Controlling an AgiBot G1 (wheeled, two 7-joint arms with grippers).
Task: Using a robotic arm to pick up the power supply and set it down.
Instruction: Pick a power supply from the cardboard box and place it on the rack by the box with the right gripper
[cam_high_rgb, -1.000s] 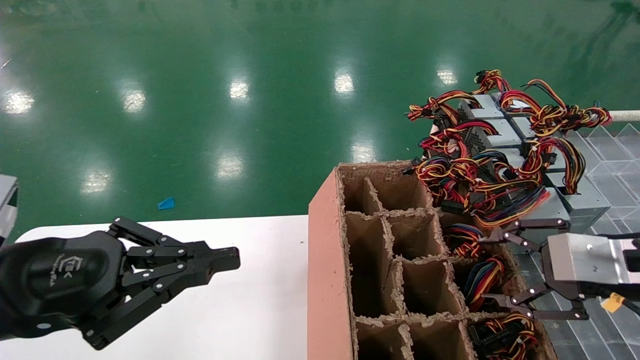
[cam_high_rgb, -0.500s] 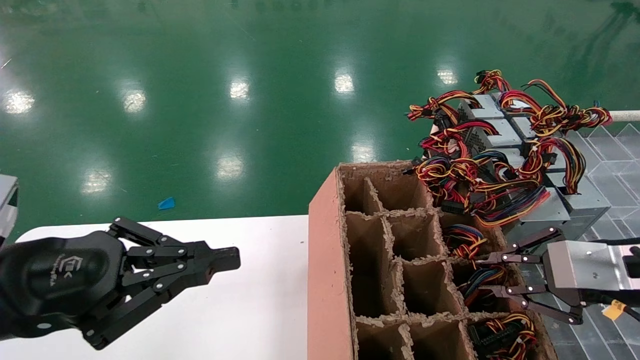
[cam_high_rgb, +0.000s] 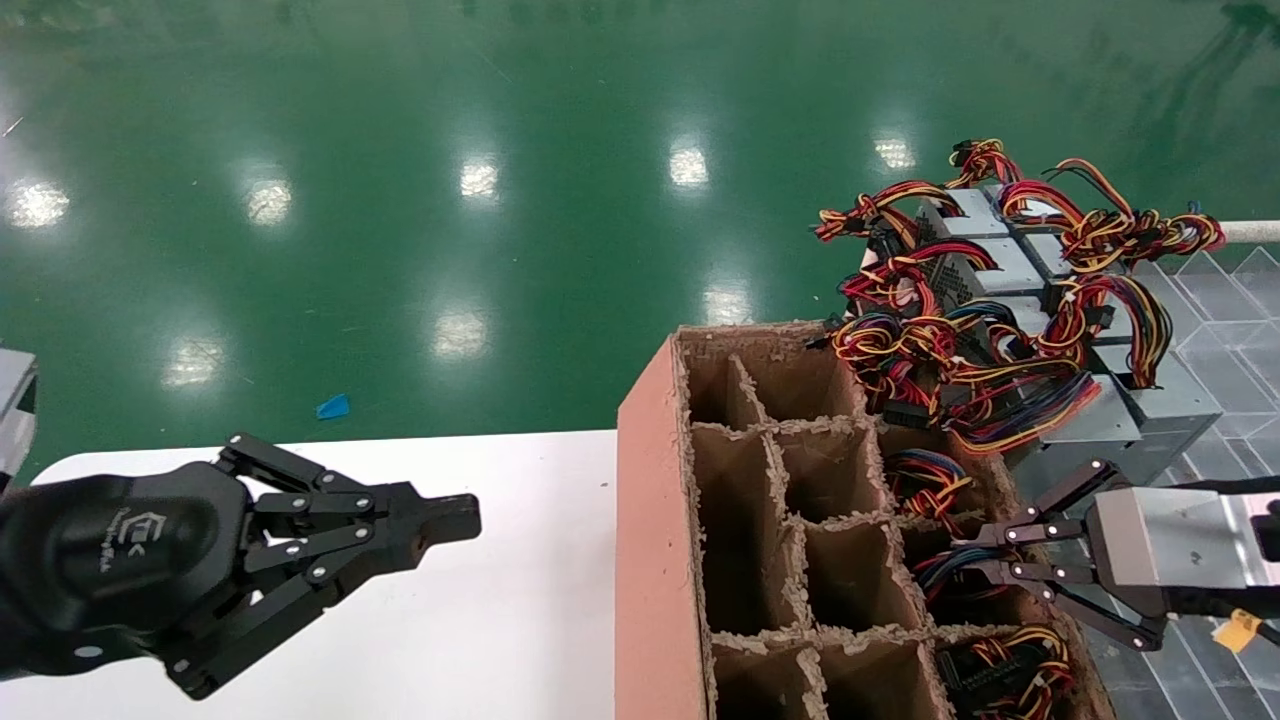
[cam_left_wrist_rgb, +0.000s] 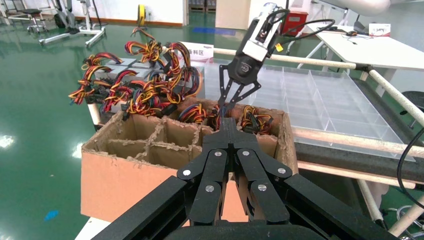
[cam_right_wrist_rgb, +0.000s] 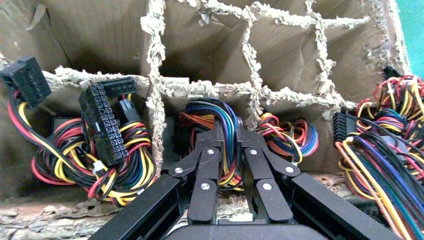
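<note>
My right gripper (cam_high_rgb: 962, 566) reaches into the middle cell on the right side of the brown cardboard divider box (cam_high_rgb: 650, 520). In the right wrist view its fingers (cam_right_wrist_rgb: 212, 141) are shut around the blue, green, red and yellow wire bundle (cam_right_wrist_rgb: 216, 111) of the power supply in that cell. The supply's metal body is hidden down in the cell. The cells on either side hold more wire bundles (cam_right_wrist_rgb: 107, 165). My left gripper (cam_high_rgb: 462, 518) is shut on nothing and hangs parked over the white table (cam_high_rgb: 520, 620).
Several silver-grey power supplies with tangled wires (cam_high_rgb: 1000, 275) are stacked behind the box at the right. A clear plastic divider tray (cam_high_rgb: 1225, 300) lies under my right arm. Green floor lies beyond the table edge. The box's left cells (cam_high_rgb: 740, 540) look empty.
My right gripper has barely moved at the box cell. Its fingers have gone from spread wide to shut on the wire bundle. The left arm has not moved.
</note>
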